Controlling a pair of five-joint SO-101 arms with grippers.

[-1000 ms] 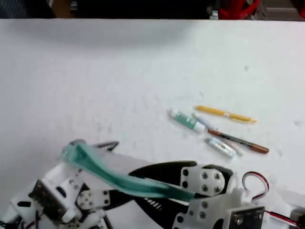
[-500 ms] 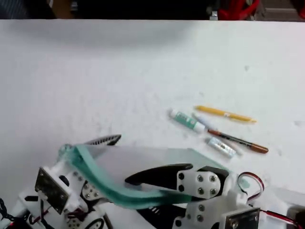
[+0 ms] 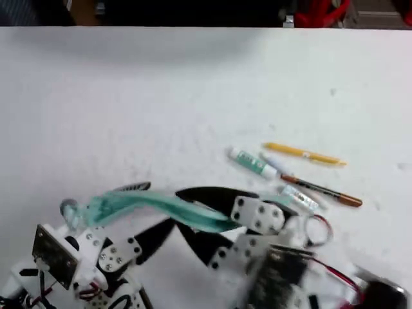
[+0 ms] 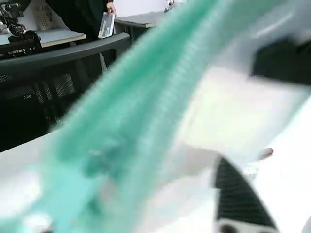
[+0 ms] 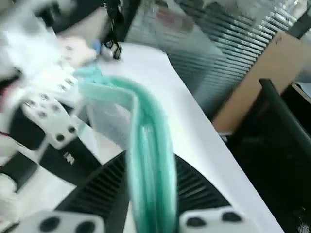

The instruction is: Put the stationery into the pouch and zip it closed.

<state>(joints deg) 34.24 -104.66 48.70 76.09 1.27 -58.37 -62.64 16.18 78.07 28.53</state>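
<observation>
Two arms crowd the near edge of the table (image 3: 129,96), and we see the pouch (image 3: 154,202) strung between them as a long teal zip band with clear plastic hanging from it. The right gripper (image 5: 150,162) is closed narrowly on the pouch. In its wrist view the zip band stands on edge between the two black ribbed fingers (image 5: 109,182), touching both, and runs away from the camera toward the white parts of the other arm. From above, that end of the band disappears between the black jaws, just ahead of the white servo block (image 3: 257,215). The other end of the band reaches the left arm, where a small bluish bit (image 3: 67,208) at its tip sits against the white housing. We cannot tell whether the left gripper (image 3: 141,207) is clamped or open; in its wrist view the teal band slants across close to the lens, blurred. Several pieces of stationery lie on the table outside the pouch, beyond the right gripper and toward the right side. They are a yellow pen (image 3: 302,154), a green-and-white tube (image 3: 250,161), a pale pen (image 3: 270,161) touching the tube, a brown pen (image 3: 322,190), and a short white stick (image 3: 298,197) just beside the brown pen. The stick lies nearest the right gripper, just beside its servo block, and the yellow pen lies farthest from it.
</observation>
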